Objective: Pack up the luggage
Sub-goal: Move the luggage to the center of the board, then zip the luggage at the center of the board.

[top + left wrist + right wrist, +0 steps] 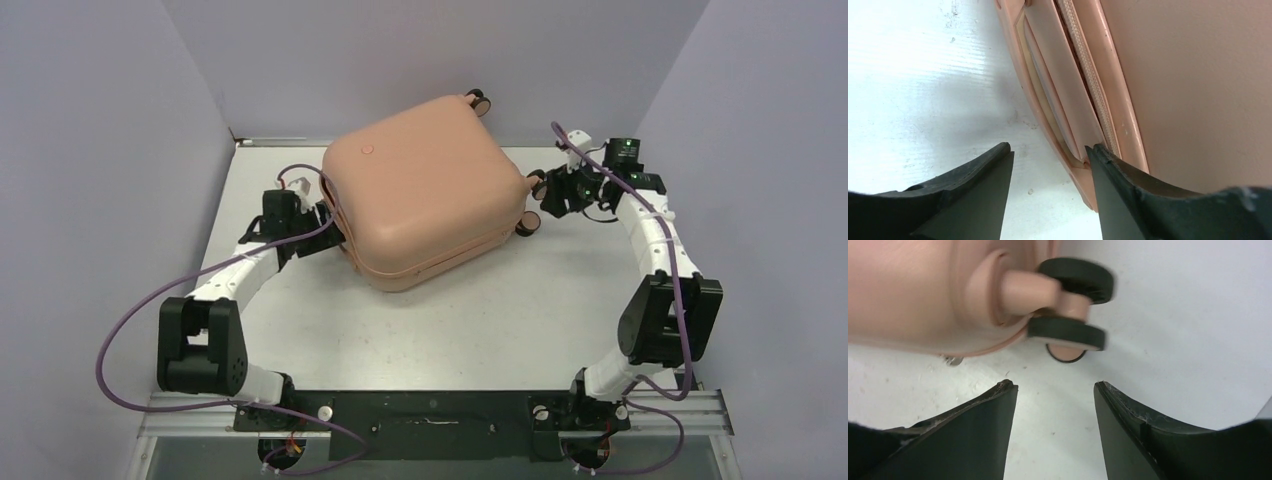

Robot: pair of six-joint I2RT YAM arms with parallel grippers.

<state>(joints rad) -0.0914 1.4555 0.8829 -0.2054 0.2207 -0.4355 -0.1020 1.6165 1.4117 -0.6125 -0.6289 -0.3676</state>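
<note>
The luggage (425,190) is a salmon-pink hard-shell suitcase lying shut and flat on the white table, turned at an angle, with its caster wheels (527,225) toward the right. My left gripper (335,225) is at its left side and open. In the left wrist view the luggage (1198,75) fills the right half. There my left gripper (1048,150) straddles the lower shell's rim, its right finger by the recessed side handle (1058,100). My right gripper (545,195) is open and empty, just short of a caster wheel (1068,332) on the luggage (908,290).
Purple-grey walls close in the table (480,320) at the back and on both sides. A black mounting rail (430,412) with both arm bases runs along the near edge. Purple cables (130,330) loop off both arms.
</note>
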